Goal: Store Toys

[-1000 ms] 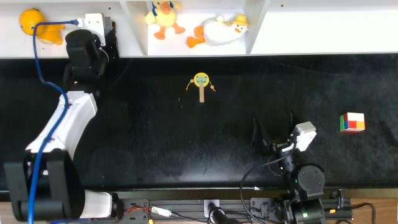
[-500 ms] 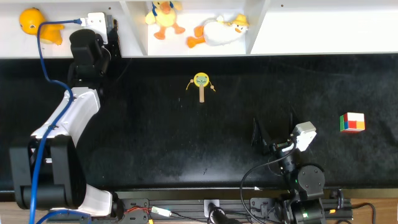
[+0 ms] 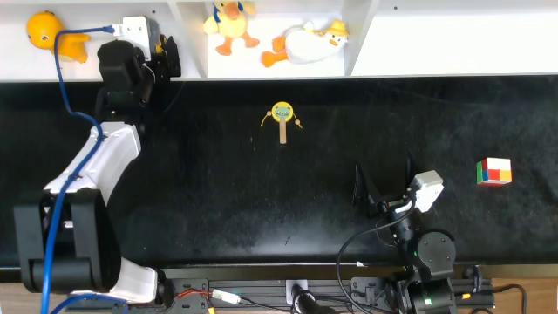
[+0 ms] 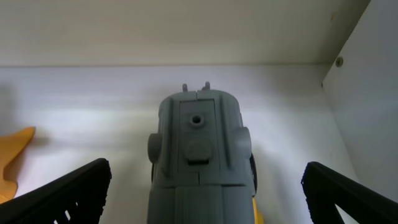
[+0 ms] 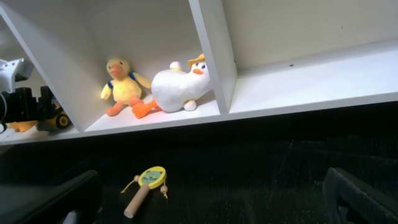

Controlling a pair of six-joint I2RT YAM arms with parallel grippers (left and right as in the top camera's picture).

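White shelf [image 3: 436, 65] already holds a duck [image 3: 231, 22], a goose [image 3: 305, 42] and an orange toy [image 3: 48, 35]. In its left bay the left gripper [image 3: 166, 51] gapes wide around a grey toy [image 4: 199, 143]. In front of the shelf, a rattle [image 3: 282, 118] and a cube [image 3: 493, 172] lie unstored; the right gripper [image 3: 382, 180] is open and empty.

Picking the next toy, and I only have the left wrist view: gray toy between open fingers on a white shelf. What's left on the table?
Observer: A small rattle lies around the middle of the table.
Operator: Anything else?
Observer: A coloured cube sits far off to the right of it.
Operator: Right arm free?
Observer: The right gripper is near its base, fingers open, holding nothing.
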